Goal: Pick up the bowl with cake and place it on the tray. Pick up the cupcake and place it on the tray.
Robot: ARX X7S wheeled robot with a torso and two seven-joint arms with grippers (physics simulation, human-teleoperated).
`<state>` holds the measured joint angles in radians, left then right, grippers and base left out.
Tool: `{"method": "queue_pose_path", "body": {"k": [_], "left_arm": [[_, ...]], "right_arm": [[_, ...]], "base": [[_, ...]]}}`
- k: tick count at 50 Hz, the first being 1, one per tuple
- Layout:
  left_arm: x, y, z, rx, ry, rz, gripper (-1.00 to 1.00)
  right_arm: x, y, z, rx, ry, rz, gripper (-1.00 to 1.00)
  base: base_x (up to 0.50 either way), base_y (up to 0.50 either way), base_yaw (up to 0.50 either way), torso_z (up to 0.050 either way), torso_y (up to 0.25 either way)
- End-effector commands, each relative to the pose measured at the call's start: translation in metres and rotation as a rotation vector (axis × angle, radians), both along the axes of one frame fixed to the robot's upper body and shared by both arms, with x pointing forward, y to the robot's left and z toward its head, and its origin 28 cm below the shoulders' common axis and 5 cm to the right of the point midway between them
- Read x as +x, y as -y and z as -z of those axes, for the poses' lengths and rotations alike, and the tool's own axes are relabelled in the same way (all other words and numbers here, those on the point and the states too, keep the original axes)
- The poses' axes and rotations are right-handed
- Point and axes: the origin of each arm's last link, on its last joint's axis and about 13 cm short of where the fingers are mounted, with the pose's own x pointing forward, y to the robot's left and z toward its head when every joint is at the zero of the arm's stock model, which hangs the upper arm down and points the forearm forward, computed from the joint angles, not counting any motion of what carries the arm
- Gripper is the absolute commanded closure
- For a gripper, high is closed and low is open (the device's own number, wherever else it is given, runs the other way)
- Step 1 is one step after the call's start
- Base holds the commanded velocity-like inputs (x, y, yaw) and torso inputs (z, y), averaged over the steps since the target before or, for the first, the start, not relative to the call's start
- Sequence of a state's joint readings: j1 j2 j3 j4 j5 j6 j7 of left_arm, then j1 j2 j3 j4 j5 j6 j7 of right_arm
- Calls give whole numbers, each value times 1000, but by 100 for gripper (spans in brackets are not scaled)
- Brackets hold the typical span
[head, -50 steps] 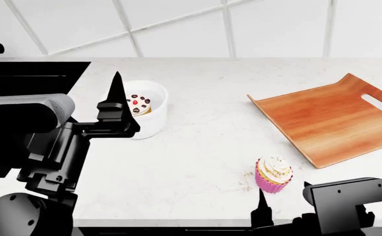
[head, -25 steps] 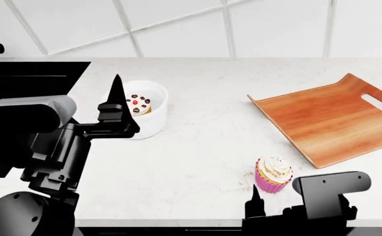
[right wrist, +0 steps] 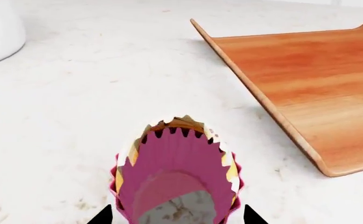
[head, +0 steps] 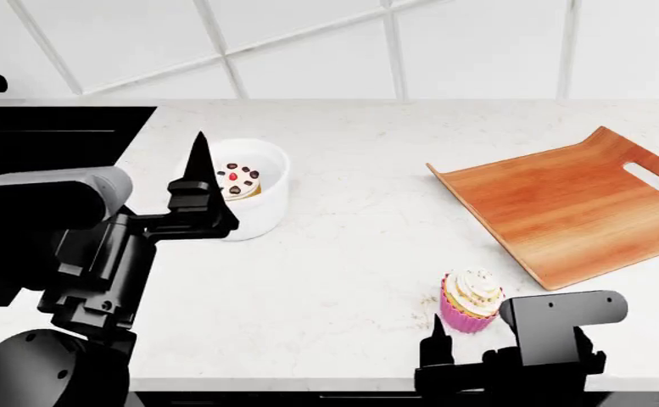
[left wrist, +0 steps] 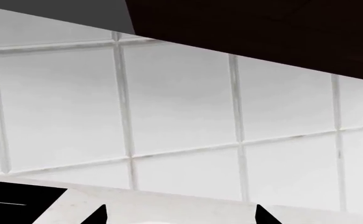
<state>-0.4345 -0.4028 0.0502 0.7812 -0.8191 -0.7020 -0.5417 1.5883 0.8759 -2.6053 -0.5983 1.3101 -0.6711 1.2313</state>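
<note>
Head view: bowl (head: 250, 197) with cake (head: 238, 181) sits on white counter (head: 341, 246), left gripper (head: 199, 182) just beside its near-left rim; finger spacing cannot be told here. Cupcake (head: 471, 300) stands near tray (head: 572, 208), right gripper (head: 448, 339) close in front of it.

Left wrist view: tiled wall (left wrist: 181, 126); two fingertips (left wrist: 97, 215) set apart, nothing between.

Right wrist view: cupcake (right wrist: 176, 172) between spread fingertips (right wrist: 103, 217), ungrasped; tray (right wrist: 300, 74) beyond.
</note>
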Motion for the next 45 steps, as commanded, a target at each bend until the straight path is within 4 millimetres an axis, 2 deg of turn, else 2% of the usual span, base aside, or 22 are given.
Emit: {"method": "queue_pose_path", "body": {"k": [1, 10, 11, 29, 45], "left_arm": [[0, -1, 1, 0, -3, -3, -100], [0, -1, 1, -3, -1, -5, -100], [0, -1, 1, -3, -1, -4, -100], [1, -1, 3, -8, -4, -3, -100], [-6, -3, 0, 24, -4, -19, -100]], "right_arm": [[2, 0, 2, 5, 3, -6, -100], [2, 0, 1, -4, 16, -2, -100], [2, 0, 1, -6, 18, -1, 100], [1, 0, -3, -11, 47, -8, 100], [-10, -1, -28, -43, 154, -6, 100]], "base": [[0, 0, 0, 0, 0], [0, 0, 0, 0, 0], [0, 0, 0, 0, 0], [0, 0, 0, 0, 0], [0, 0, 0, 0, 0]]}}
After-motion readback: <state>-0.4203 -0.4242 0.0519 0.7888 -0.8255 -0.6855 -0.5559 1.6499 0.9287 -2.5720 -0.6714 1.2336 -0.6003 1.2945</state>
